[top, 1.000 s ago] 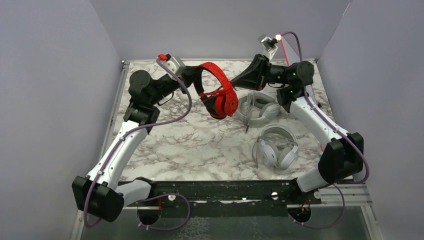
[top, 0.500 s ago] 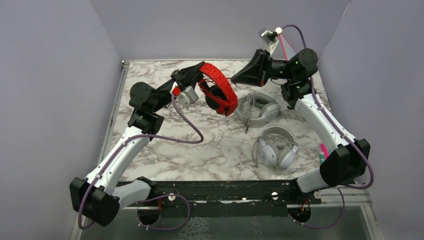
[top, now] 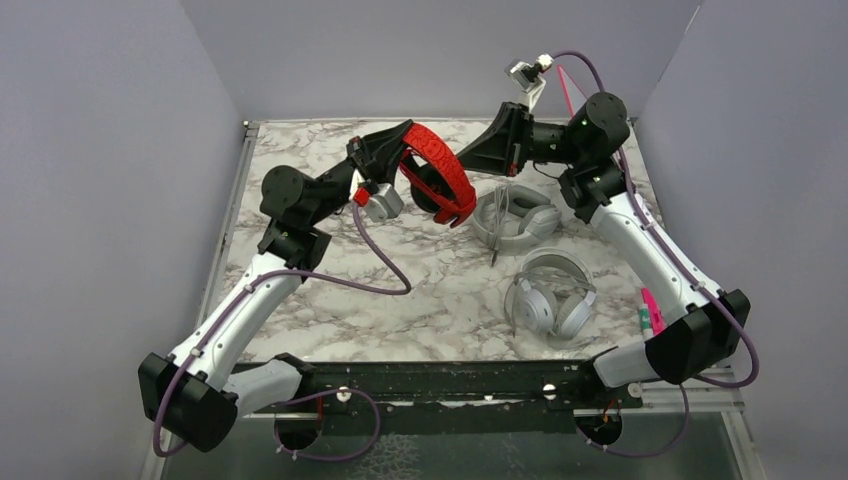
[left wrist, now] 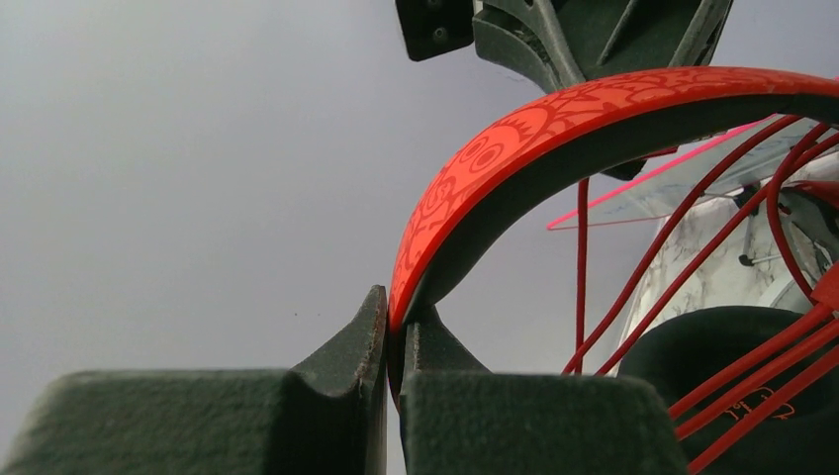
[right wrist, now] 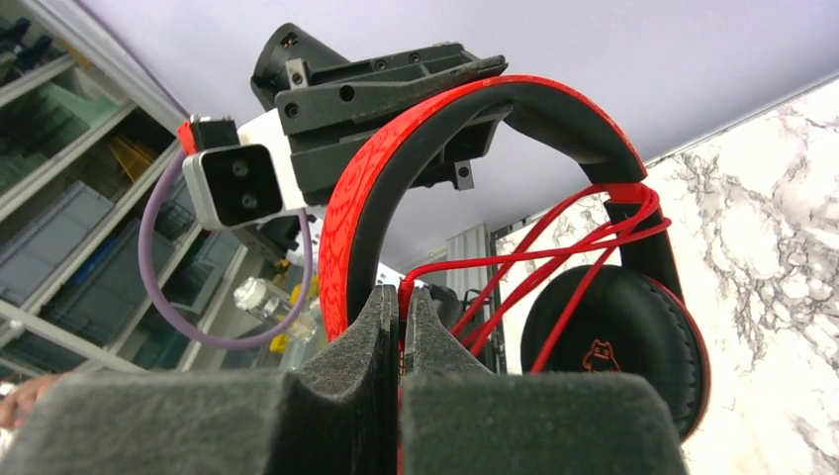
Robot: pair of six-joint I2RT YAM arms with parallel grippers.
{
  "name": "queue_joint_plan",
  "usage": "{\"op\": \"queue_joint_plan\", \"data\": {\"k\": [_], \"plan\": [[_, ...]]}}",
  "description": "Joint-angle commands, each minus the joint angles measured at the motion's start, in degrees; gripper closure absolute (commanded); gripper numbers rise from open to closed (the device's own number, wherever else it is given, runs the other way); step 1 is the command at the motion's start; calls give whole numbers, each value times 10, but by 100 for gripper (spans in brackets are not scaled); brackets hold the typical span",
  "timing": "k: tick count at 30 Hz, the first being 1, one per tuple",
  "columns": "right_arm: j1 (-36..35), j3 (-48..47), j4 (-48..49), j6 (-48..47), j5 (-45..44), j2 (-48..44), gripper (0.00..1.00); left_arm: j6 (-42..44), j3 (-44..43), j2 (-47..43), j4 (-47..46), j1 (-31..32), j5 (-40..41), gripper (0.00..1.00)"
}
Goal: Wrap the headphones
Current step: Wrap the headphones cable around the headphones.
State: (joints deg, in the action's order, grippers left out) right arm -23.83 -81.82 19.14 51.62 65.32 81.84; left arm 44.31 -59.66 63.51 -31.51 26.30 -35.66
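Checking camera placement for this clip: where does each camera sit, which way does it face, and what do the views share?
Top external: fixed above and behind the bases, looking down on the marble table; left arm and right arm show whole.
Left wrist: on the left end effector, looking along its shut fingers, which clamp the red headphones by the headband.
Right wrist: on the right end effector, shut on the red cable, facing the left end effector.
Shared: all three show the red headphones.

Raised, pointing inward, left gripper (top: pixel 402 140) and right gripper (top: pixel 466 158) are both clamped shut.
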Motion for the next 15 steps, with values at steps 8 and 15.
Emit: {"op": "queue_joint_plan", "data": {"k": [8,15], "plan": [[-46,-3,-46,-26,-125,-41,99,18,-36,28,4,29,56,100],[-55,23,-107,-108,-122,-63,99,-25,-32,19,-7,34,82,100]]}}
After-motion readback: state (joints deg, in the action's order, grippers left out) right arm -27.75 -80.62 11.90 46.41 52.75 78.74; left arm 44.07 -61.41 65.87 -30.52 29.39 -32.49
